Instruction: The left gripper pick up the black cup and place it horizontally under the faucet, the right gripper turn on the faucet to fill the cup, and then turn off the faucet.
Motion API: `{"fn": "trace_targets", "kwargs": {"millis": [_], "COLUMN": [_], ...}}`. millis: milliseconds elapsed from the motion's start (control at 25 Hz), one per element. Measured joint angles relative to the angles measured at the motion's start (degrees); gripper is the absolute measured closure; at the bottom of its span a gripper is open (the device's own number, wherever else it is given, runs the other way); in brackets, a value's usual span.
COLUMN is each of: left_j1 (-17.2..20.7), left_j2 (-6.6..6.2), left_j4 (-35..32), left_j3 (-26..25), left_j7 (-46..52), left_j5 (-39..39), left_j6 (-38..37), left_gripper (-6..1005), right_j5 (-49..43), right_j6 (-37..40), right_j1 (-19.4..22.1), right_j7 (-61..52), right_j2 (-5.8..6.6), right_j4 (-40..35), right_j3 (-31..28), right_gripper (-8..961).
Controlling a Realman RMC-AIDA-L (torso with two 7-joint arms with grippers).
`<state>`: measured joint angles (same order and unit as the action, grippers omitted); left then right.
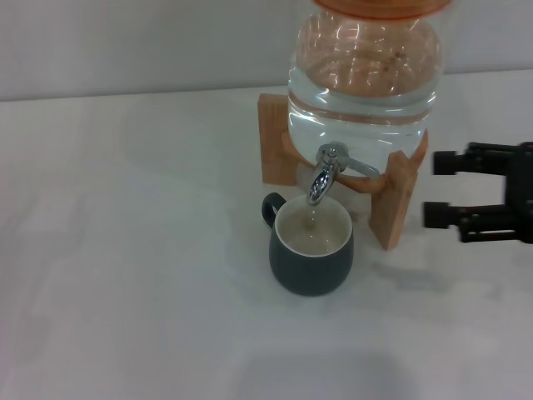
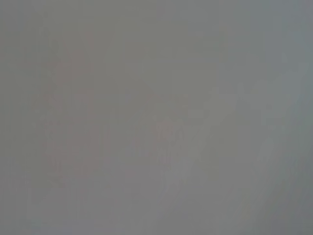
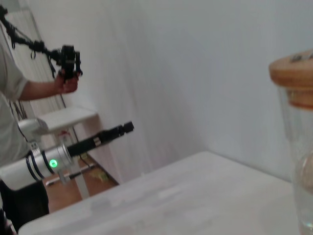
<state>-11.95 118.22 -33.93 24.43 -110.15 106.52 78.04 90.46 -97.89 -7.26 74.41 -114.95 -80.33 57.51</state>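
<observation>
The black cup [image 1: 311, 247] stands upright on the white table, right under the spout of the chrome faucet [image 1: 327, 172]. Its cream inside looks empty, and no water falls into it yet. The faucet sits on the clear water jug [image 1: 364, 79] with its wooden stand [image 1: 393, 200]. My right gripper [image 1: 440, 189] is open and empty, level with the faucet and a little to the right of the stand, touching nothing. My left gripper [image 3: 119, 132] shows only in the right wrist view, held out beyond the table's far edge. The left wrist view shows only blank grey.
The white table [image 1: 125, 250] spreads to the left and in front of the cup. In the right wrist view a person [image 3: 19, 98] stands past the table holding a black device, and the jug's wooden lid [image 3: 293, 78] shows close by.
</observation>
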Motion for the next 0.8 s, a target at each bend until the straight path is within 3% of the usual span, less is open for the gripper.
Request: {"fn": "trace_targets", "kwargs": {"millis": [280,800], "left_j1": [-0.01,-0.02], "left_j2": [-0.01,0.08], "left_j4": [0.0,0.0], "left_j3": [0.01,0.01], "left_j7": [0.01,0.02], "left_j5": [0.0,0.0], "left_j6": [0.0,0.0], "left_gripper": [392,392], "right_j5": [-3.23,-6.95], "right_j6": [7.52,11.33], "right_j1": [-1.72,-3.68], "right_j7": [-0.07,-0.86], "right_j2": [-0.01,-0.01], "right_j4": [-0.28,0.7], "right_j3": [5.7,7.2], "right_gripper": [112,111]}}
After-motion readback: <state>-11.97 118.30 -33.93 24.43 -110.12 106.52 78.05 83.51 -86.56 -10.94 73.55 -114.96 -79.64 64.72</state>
